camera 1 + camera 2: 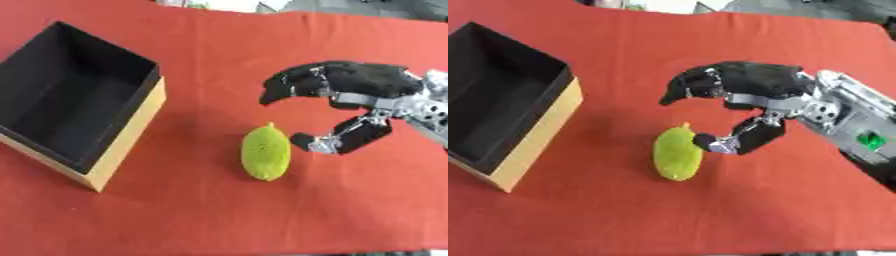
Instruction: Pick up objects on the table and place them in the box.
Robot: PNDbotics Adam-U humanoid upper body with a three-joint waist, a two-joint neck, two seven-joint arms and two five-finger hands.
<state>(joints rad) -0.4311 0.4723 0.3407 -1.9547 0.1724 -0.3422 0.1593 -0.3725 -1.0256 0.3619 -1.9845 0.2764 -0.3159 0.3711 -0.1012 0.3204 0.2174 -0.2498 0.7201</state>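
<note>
The right hand [750, 100] hangs with its fingers [689, 87] spread wide, holding nothing; the lemon-like fruit [265, 152] lies on the red desk [350, 210] just below them, beside the thumb. Rounded and yellow-green with a bumpy skin, it could roll away if the thumb nudges it first. The box [131, 135] sits well beyond the fingertips.

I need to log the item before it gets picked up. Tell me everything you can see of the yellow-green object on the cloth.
The yellow-green object is an oval, lemon-like shape with a small pointed tip at its far end and a finely bumpy surface. It lies on its side on the red cloth, long axis running away from the robot, right of the open box and apart from it. The right hand is open beside it, thumb close to its right side; contact cannot be told.
</note>
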